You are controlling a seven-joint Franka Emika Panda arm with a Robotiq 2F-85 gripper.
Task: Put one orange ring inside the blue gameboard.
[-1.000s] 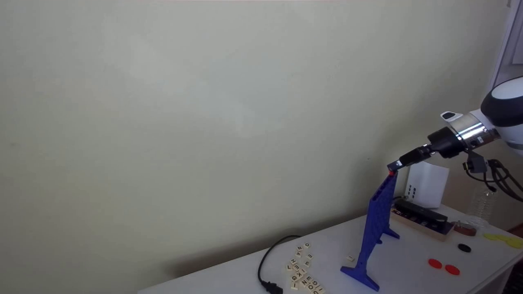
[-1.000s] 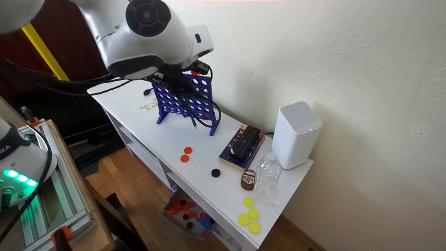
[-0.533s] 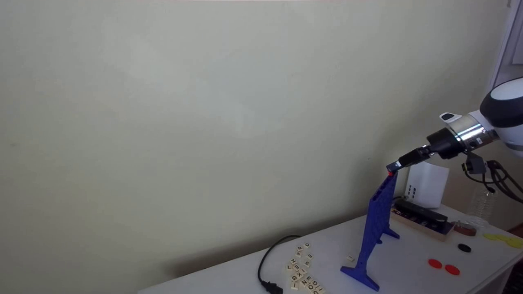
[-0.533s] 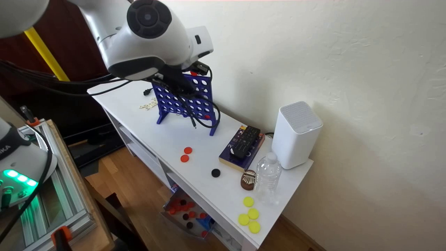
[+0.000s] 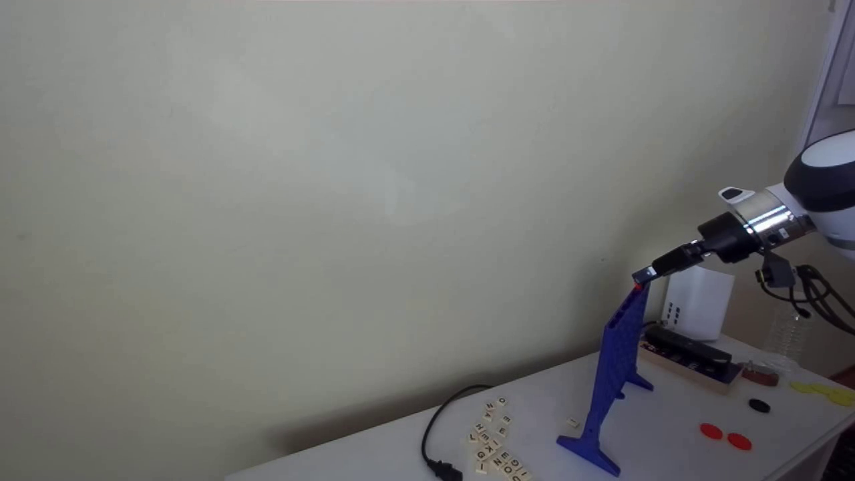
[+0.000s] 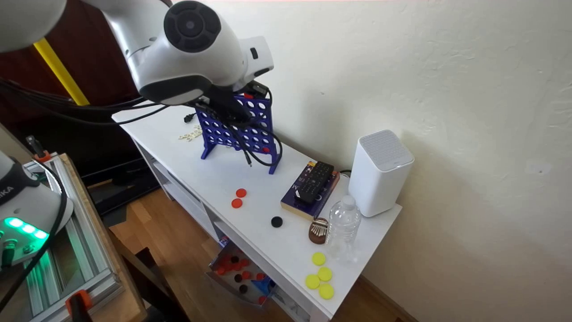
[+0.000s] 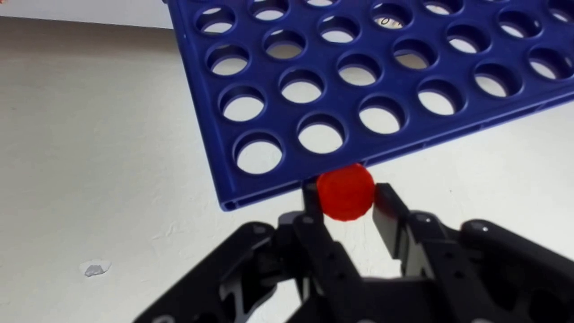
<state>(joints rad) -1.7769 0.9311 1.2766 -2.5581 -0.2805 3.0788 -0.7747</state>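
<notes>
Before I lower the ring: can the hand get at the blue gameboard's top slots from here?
Probably yes: the hand grips the orange ring right at the top edge of the blue gameboard, with nothing visible between. Whether it lines up squarely, I can't tell.

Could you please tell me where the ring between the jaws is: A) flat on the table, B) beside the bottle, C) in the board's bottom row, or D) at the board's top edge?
D: the wrist view shows the ring between the jaws, right at the top edge of the board.
</notes>
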